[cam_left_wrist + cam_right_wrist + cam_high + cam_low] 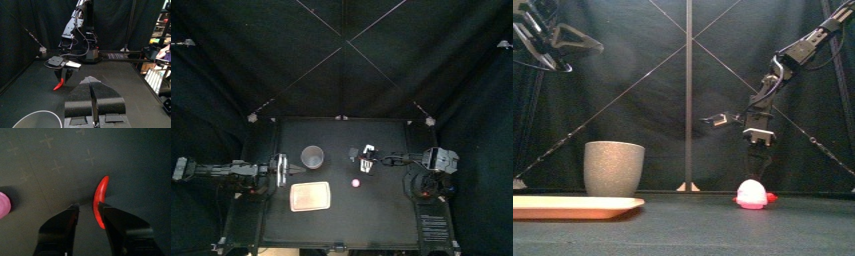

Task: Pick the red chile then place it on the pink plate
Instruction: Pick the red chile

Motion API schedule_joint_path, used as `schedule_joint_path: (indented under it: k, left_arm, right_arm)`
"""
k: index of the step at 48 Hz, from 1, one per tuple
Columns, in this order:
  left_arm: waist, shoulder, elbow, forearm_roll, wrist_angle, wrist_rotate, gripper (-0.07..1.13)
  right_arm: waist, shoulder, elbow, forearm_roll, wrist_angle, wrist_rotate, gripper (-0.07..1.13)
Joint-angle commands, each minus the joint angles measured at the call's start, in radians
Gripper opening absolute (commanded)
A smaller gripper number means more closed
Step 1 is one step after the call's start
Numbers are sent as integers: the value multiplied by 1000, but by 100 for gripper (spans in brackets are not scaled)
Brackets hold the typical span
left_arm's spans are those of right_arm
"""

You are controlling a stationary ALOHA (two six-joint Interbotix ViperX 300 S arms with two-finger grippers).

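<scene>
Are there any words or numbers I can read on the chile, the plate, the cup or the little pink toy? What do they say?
None: no word, number or sign can be read on any of them.
red chile: plain, no print.
pink plate: plain, no print.
grey cup: no label showing.
pink toy: no print showing.

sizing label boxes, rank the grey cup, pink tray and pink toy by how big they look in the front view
1. grey cup and pink tray: too close to rank. The tray is seen edge-on and runs off the picture's left edge.
2. pink toy: clearly smallest.
</scene>
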Motion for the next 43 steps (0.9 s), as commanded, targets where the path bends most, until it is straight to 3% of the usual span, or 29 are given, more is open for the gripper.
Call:
schedule_joint_path:
  k: [1,28,43]
  left_arm:
    - [3,5,-12,2,-3,2,-4]
    - [6,5,-9,2,-3,2,-4]
    - [11,3,-8,2,-3,2,-4]
  right_arm:
    - [-9,-40,-6,2,-5,-3,88]
    - [-80,-2,49,-20,-38,-5,90]
    - [-72,-9,38,-9,-41,3,63]
